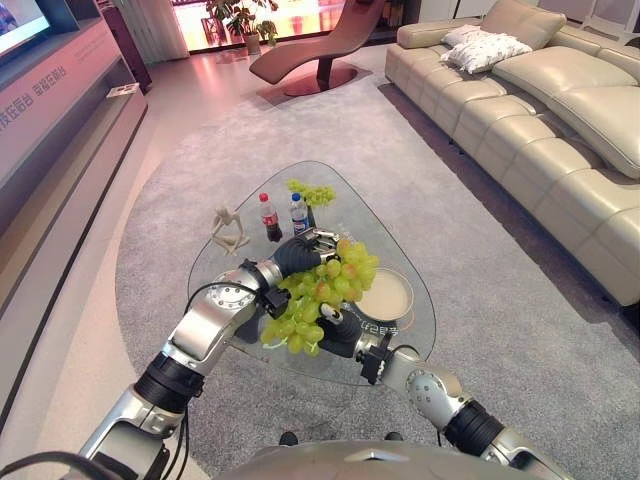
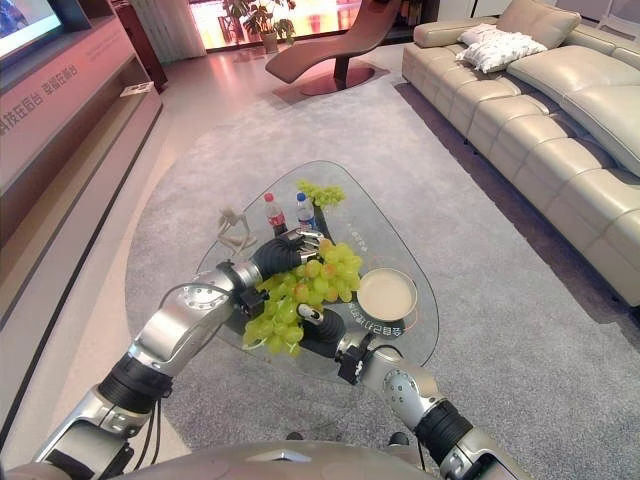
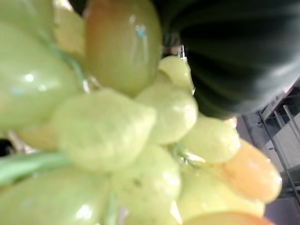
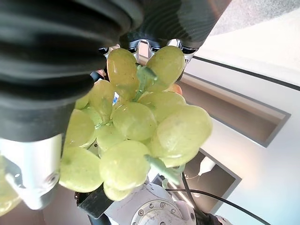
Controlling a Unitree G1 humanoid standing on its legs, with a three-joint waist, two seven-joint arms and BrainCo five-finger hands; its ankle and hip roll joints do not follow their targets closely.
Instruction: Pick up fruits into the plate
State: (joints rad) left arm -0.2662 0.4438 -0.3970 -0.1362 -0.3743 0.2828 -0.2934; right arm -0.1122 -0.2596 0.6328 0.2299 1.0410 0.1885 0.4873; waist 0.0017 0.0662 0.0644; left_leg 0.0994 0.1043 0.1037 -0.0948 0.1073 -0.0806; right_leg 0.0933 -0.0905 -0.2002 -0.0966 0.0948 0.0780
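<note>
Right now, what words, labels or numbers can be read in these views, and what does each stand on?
Wall panel: a row of large characters, too slanted to read reliably.
Glass table, beside the plate: a line of white print, too small to read.
Dark bottle: label too small to read.
Clear bottle: label too small to read.
Nothing else legible.
</note>
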